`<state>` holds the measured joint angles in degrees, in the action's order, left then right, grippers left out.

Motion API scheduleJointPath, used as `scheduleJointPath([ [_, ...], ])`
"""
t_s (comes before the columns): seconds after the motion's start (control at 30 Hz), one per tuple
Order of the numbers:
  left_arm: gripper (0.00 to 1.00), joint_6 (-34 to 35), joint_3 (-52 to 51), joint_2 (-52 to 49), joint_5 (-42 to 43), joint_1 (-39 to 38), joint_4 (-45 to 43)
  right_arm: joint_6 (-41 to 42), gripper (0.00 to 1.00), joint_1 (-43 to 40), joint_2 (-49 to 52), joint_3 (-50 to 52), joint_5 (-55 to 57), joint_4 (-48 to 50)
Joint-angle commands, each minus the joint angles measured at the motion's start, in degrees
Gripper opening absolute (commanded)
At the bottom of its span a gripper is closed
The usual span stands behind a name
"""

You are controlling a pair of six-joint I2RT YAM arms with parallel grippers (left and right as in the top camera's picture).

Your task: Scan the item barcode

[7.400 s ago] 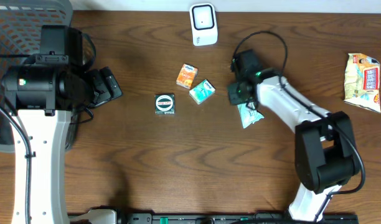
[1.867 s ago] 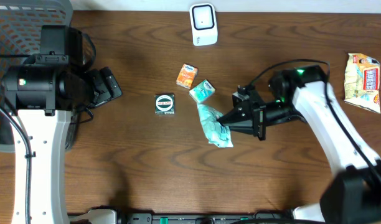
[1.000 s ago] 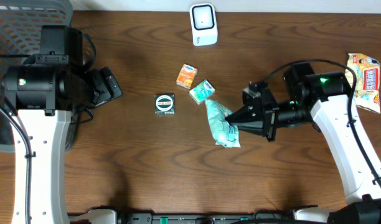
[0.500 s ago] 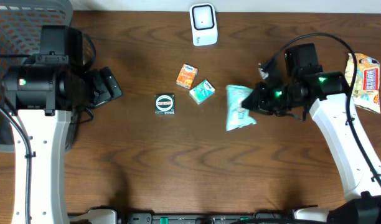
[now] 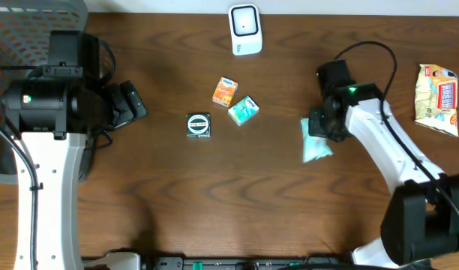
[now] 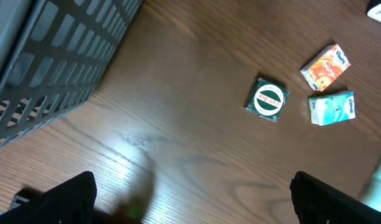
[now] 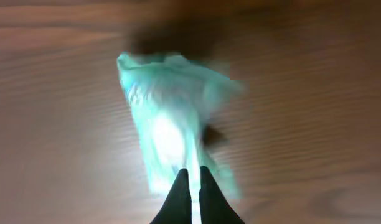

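teal pouch (image 5: 316, 148), one; white scanner (image 5: 244, 28), one

Pale green bag (image 5: 316, 144): soft, crinkly, shiny plastic, a bit blurry. It's pinched at one edge by the right gripper (image 7: 192, 186), on the right side in the overhead view. White scanner (image 5: 244, 28) w/ a dark window sits top middle, well apart from the bag.
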<state>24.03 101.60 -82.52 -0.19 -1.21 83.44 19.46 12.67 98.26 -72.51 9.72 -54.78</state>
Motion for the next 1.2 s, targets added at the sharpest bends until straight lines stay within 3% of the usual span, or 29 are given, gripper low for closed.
scheduleJointPath([
  [0.0, 0.98, 0.24, -0.11, -0.2, -0.48, 0.28, 0.09, 4.13, 0.01, 2.82, -0.2, -0.02, 20.57, 0.31],
  [0.17, 0.97, 0.24, -0.11, -0.2, -0.48, 0.28, 0.09, 4.11, 0.02, 6.6, -0.15, -0.02, 24.3, 0.85],
  [0.27, 0.97, 0.24, -0.11, -0.2, -0.48, 0.28, 0.09, 4.11, 0.23, 7.54, -0.15, -0.02, 21.81, 2.03],
  [0.4, 0.98, 0.24, -0.11, -0.2, -0.48, 0.28, 0.09, 0.76, 0.29, 7.58, 0.02, 0.11, 14.86, 4.85],
  [0.5, 0.98, 0.24, -0.11, -0.2, -0.48, 0.28, 0.09, -5.95, 0.43, 7.58, 1.11, 0.42, 12.0, 6.01],
  [0.57, 0.98, 0.24, -0.11, -0.2, -0.48, 0.28, 0.09, -8.41, 0.46, 7.63, 2.47, 0.44, 11.96, 5.79],
  [1.1, 0.98, 0.24, -0.11, -0.2, -0.48, 0.28, 0.09, -9.29, 0.43, 7.98, 19.5, 0.44, 19.52, 4.85],
  [1.17, 0.98, 0.24, -0.11, -0.2, -0.48, 0.28, 0.09, -9.27, 0.34, 7.89, 20.79, 0.44, 18.4, 4.9],
])
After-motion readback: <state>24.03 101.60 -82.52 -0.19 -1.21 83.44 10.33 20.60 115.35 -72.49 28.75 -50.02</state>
